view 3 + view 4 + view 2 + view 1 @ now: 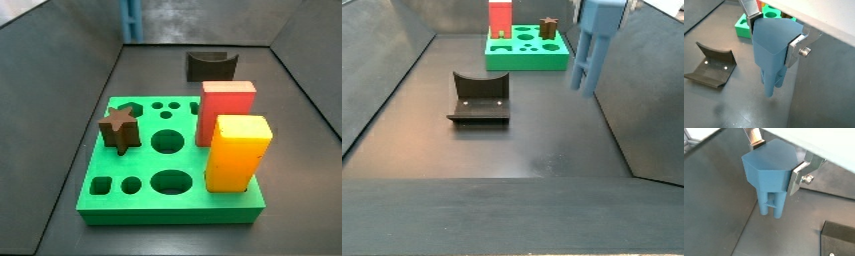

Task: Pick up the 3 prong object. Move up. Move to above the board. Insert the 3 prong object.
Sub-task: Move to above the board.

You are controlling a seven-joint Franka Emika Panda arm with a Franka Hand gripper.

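In both wrist views my gripper (775, 155) (773, 30) is shut on the blocky head of the 3 prong object (767, 175) (772, 55), a steel-blue piece whose prongs point down. The silver fingers (799, 172) (796, 46) press on opposite sides of the head. In a side view the 3 prong object (593, 42) hangs upright, clear of the dark floor, short of the board (525, 60) and to its right. The green board (120, 205) (744, 29) has round, star and small circular holes. A slim blue strip, probably the prongs (130, 22), shows at another side view's upper edge.
A brown star block (120, 128) (549, 28), a red block (227, 110) (500, 18) and an orange-yellow block (238, 152) stand in the board. The dark fixture (478, 98) (211, 66) (711, 64) stands on the floor beside the board. Grey walls (649, 90) close in both sides.
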